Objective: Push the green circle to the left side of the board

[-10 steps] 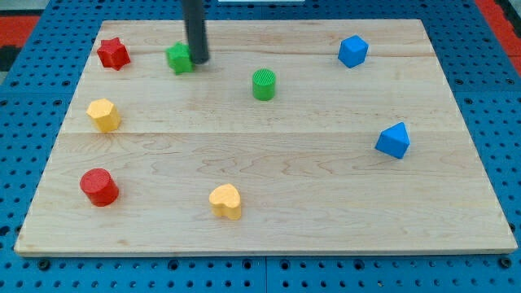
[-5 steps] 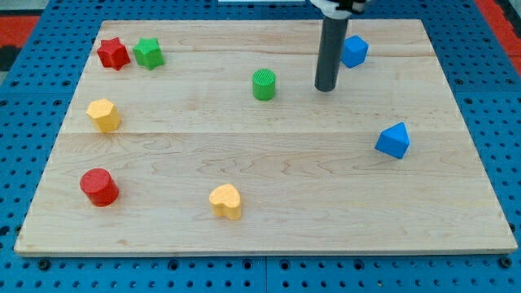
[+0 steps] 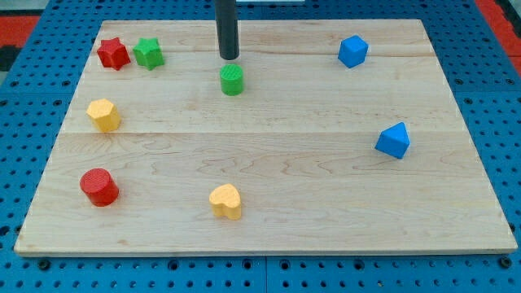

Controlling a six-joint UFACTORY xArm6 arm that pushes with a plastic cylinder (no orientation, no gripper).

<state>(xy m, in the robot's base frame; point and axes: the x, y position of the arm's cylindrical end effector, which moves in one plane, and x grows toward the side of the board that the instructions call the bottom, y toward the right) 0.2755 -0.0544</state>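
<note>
The green circle [image 3: 232,80], a short ribbed cylinder, stands on the wooden board [image 3: 269,163] a little left of centre in the upper part. My tip [image 3: 229,57] is just above it in the view, a small gap away and not touching. The dark rod rises from the tip out of the view's top.
A green star [image 3: 148,52] and a red star [image 3: 113,54] sit side by side at the top left. A yellow block [image 3: 103,114] and a red cylinder [image 3: 98,186] are on the left. A yellow heart [image 3: 225,200] is at the bottom. Blue blocks are at the top right [image 3: 352,50] and right [image 3: 394,140].
The green circle has slid left and slightly up. My tip went from beside the green star to right of the circle, then back left to above it. The green star moved left earlier.
</note>
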